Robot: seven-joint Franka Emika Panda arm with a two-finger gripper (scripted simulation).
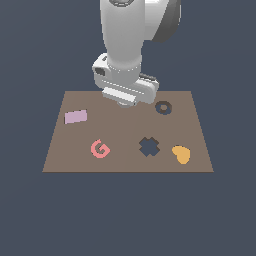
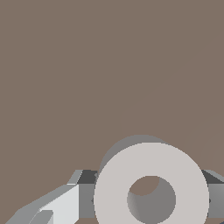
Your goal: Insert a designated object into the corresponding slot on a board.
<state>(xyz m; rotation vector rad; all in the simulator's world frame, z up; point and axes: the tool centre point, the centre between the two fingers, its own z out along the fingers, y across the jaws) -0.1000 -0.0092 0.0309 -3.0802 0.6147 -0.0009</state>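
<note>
End effector [image 2: 151, 197] clamps light grey-white thick ring [image 2: 151, 175] flat above flat brown rectangular board [image 1: 75, 150], apparently for transfer to dark ring-shaped recess [image 1: 163, 107] nearby.

Board [image 1: 127, 131] lies flat under the arm. Ring slot [image 1: 163, 107] toward the far edge, on the exterior view's right. Cross cut-out [image 1: 149, 146] nearer, heart [image 1: 181, 154] just right of it. G shape [image 1: 100, 148] near-left; rectangle [image 1: 76, 116] behind it. Ring [image 2: 151, 186] sits between gripper [image 2: 148, 192] fingers, over bare board.
</note>
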